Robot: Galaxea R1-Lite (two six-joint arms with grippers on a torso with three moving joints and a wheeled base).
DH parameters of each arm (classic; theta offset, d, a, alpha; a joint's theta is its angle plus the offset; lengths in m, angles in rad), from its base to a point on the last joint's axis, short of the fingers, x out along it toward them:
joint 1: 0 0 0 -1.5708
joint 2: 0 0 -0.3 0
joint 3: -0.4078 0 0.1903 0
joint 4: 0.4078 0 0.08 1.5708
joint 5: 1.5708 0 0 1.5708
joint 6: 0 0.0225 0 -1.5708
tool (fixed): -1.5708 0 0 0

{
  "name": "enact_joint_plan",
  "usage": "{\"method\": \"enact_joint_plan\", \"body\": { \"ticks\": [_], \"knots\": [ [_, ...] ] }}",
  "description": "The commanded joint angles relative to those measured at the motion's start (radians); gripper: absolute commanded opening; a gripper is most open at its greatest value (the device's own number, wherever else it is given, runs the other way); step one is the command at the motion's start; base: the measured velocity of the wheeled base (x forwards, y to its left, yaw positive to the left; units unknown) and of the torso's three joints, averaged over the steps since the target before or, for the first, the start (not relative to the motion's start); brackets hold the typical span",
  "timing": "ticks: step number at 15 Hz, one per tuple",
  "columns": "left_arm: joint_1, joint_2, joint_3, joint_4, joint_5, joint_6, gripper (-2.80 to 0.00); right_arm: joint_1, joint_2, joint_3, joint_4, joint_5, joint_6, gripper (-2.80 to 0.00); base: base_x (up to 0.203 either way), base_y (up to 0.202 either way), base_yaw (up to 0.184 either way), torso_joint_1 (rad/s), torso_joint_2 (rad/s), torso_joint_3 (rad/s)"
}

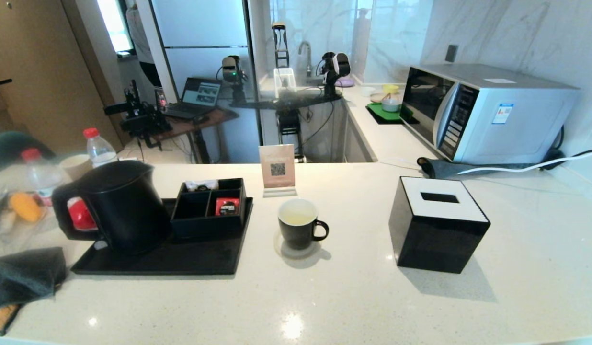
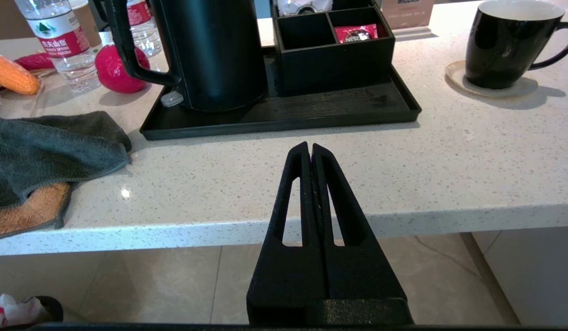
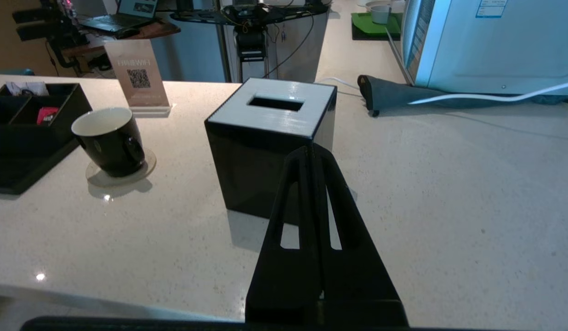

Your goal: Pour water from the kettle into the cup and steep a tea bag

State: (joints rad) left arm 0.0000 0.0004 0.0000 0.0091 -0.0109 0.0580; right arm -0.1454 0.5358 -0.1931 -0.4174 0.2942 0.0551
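Note:
The matte-black kettle (image 1: 126, 206) stands upright at the left end of a black tray (image 1: 181, 261), its loop handle facing left. The black cup (image 1: 300, 225) sits on a round coaster right of the tray, with pale yellowish water (image 1: 296, 219) low inside. I see no tea bag for certain; whitish packets (image 2: 302, 6) lie in the organizer's back compartment. Neither gripper appears in the head view. My left gripper (image 2: 310, 147) is shut and empty, over the counter's front edge before the tray (image 2: 284, 117). My right gripper (image 3: 309, 150) is shut and empty, just in front of the tissue box.
A black cube tissue box (image 1: 437, 223) stands right of the cup. The black organizer (image 1: 210, 211) on the tray holds a red sachet (image 1: 227, 206). A QR sign (image 1: 277, 168) is behind the cup and a microwave (image 1: 487, 112) at the back right. Bottles (image 1: 98, 146) and a grey cloth (image 1: 25, 273) are at the left.

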Motion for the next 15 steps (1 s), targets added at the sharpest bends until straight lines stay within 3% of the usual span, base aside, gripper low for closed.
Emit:
{"method": "enact_joint_plan", "body": {
  "ticks": [1, 4, 6, 10, 15],
  "knots": [
    [0.0, 0.0, 0.0, 0.0, 0.0, 0.0, -2.8, 0.052, -0.131, 0.055, 0.04, -0.051, -0.034, -2.8, 0.0, 0.0, 0.0, 0.0, 0.0, 0.0],
    [0.001, 0.0, 0.0, 0.0, 0.0, 0.0, -2.8, 0.071, -0.253, 0.137, 0.134, -0.087, -0.124, -2.8, 0.0, 0.0, 0.0, 0.0, 0.0, 0.0],
    [0.0, 0.0, 0.0, 0.0, 0.0, 0.0, -2.8, 0.101, -0.28, 0.183, 0.158, -0.161, -0.161, -2.8, 0.0, 0.0, 0.0, 0.0, 0.0, 0.0],
    [0.0, 0.0, 0.0, 0.0, 0.0, 0.0, -2.8, 0.139, -0.421, 0.193, 0.343, -0.276, -0.163, -2.8, 0.0, 0.0, 0.0, 0.0, 0.0, 0.0],
    [0.0, 0.0, 0.0, 0.0, 0.0, 0.0, -2.8, 0.152, -0.527, 0.189, 0.438, -0.276, -0.133, -2.8, 0.0, 0.0, 0.0, 0.0, 0.0, 0.0]
  ]
}}
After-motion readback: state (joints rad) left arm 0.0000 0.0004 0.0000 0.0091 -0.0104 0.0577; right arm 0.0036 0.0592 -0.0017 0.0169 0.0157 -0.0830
